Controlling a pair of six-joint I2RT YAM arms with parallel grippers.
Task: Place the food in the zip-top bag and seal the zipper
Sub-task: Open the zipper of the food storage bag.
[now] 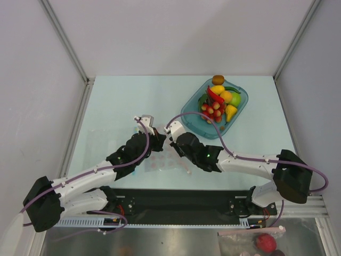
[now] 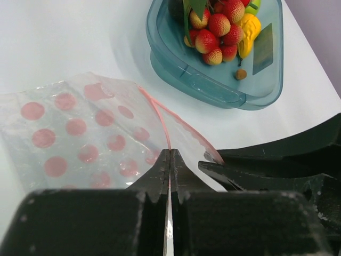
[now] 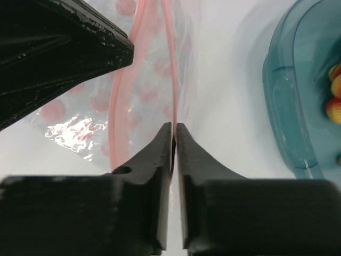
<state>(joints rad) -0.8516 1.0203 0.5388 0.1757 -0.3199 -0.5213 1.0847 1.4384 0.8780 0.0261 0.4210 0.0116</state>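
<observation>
Left wrist view: the left gripper (image 2: 169,156) has its jaws pressed together on the zipper (image 2: 156,112), the thin pink strip along the mouth of the zip-top bag (image 2: 74,133). In the right wrist view the right gripper (image 3: 174,130) also has its jaws closed, pinching the other pink lip of that mouth. The two lips bow apart ahead of the fingers, so the mouth stands partly open. The grippers sit just beside each other. The bag, clear with pink dots, is held up crinkled above the table (image 2: 64,32), by the middle of its near edge in the top external view. The food (image 2: 218,29), with red berries and a yellow piece showing, is heaped in the teal tray (image 2: 213,88) toward the table's far right corner, apart from the bag.
</observation>
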